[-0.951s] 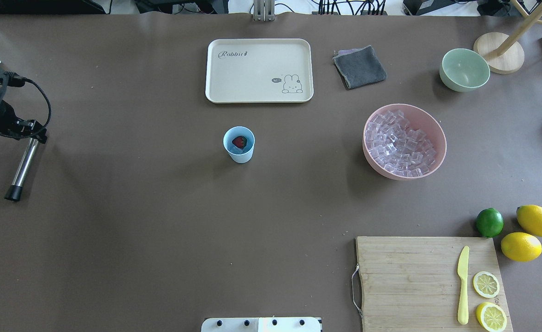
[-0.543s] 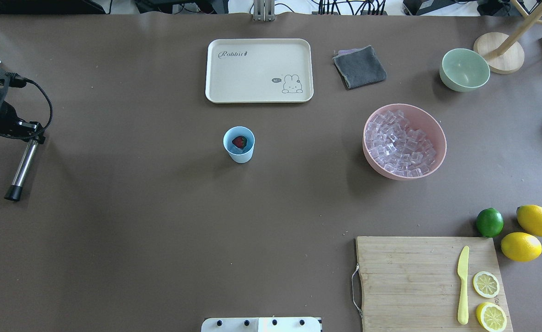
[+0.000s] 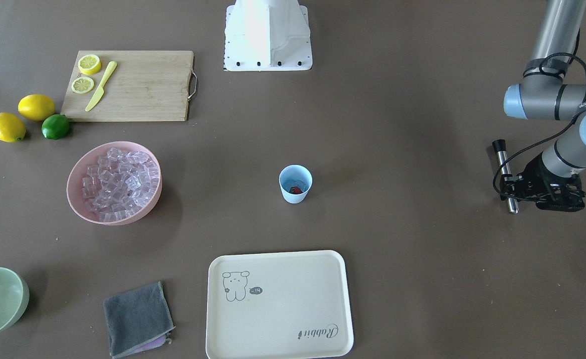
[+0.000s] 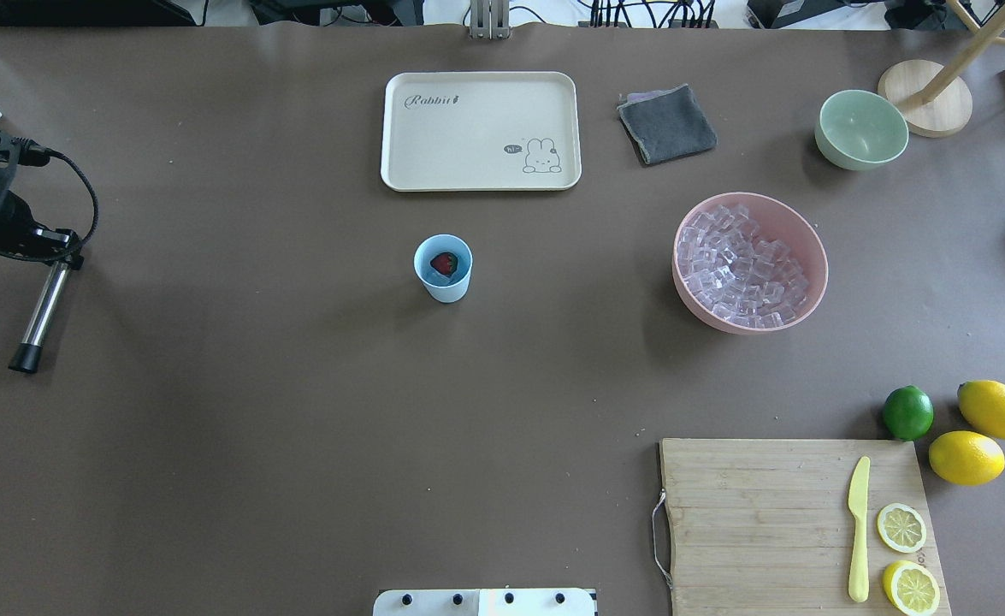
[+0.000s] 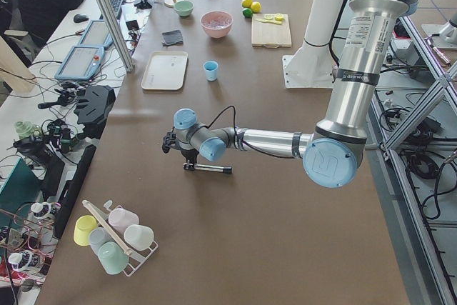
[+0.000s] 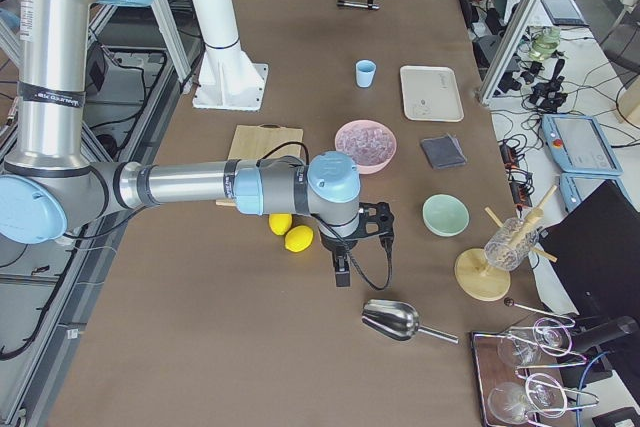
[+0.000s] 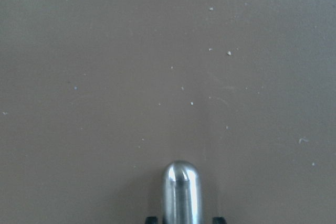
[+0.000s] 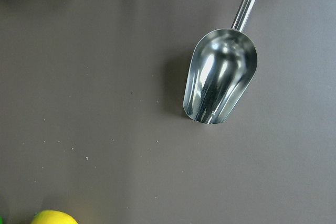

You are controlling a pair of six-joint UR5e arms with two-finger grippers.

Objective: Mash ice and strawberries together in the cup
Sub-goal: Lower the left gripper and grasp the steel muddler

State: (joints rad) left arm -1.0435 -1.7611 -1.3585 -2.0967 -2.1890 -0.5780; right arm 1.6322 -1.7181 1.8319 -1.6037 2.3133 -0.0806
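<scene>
Overhead exterior: at the worktop [image 4: 211,445] left edge, the left gripper is closing around a metal rod [image 4: 40,312]; the right gripper [image 6: 342,272] state cannot be told. The pink bowl [image 4: 695,309] near the right edge is filled with ice [image 4: 741,269]; the central cup [image 4: 448,293] is occupied by the strawberry [image 4: 444,263].

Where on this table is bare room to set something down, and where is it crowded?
Bare: the stretch between the cup and the left gripper with its metal rod; the strip from the cup to the robot base. Crowded: the robot's right side: pink bowl, cutting board, lime, lemons.
</scene>
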